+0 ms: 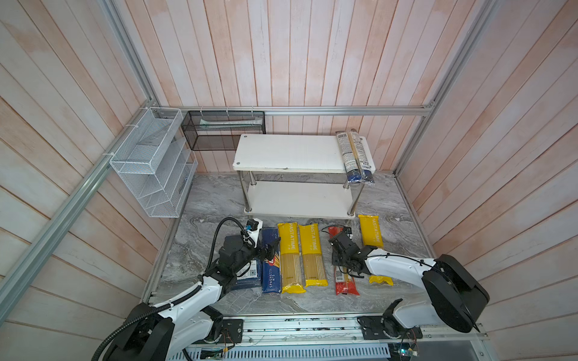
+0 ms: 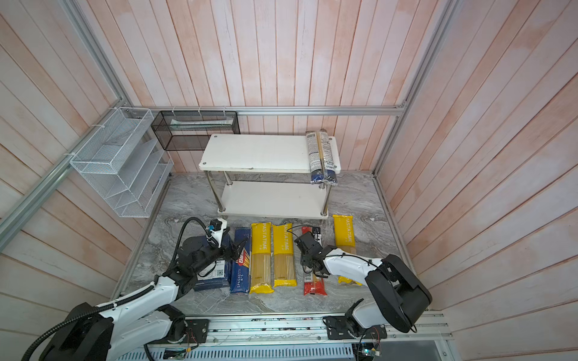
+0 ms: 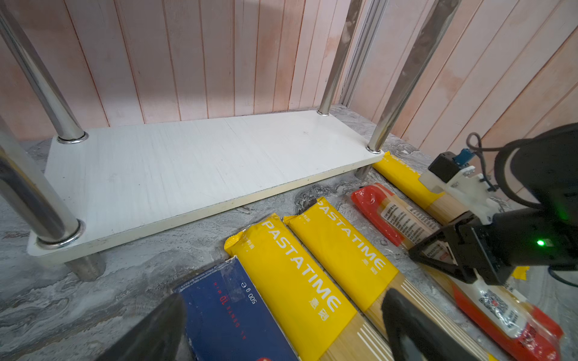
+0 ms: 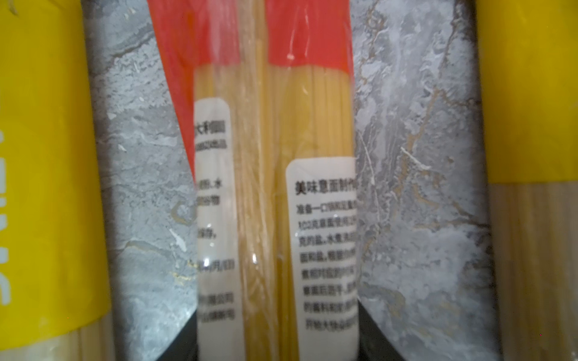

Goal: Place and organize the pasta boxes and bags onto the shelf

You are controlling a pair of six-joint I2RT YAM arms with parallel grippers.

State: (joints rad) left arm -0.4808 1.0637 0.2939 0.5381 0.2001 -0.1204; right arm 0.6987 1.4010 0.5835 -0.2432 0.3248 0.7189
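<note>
**Red bag gripped, lower centre**

Found right end effector (image 4: 278,308) straddling the red bag (image 1: 346,286) at lower centre of both top views. Jaws partway apart, one finger against each long side, bag lying flat on the surface (image 1: 212,200).

Noted left end effector (image 3: 284,298) wide open and holding nothing, hovering above the narrow box (image 1: 270,278) and the nearest yellow bag (image 1: 291,256), left of centre.

Saw the wide box (image 1: 248,279) just left of the narrow box, mostly hidden under the left arm.

Counted a second yellow bag (image 1: 312,253) touching the first along its right side. Marked a third yellow bag (image 1: 371,233) right of the red bag, partly under the right arm. Cannot tell whether those two touch.

Placed the shelf (image 1: 287,153) at upper centre, just beyond the row of packs.

Logged the blue-ended bag (image 1: 356,156) on the top board at its right end, dark end overhanging the near edge.
</note>
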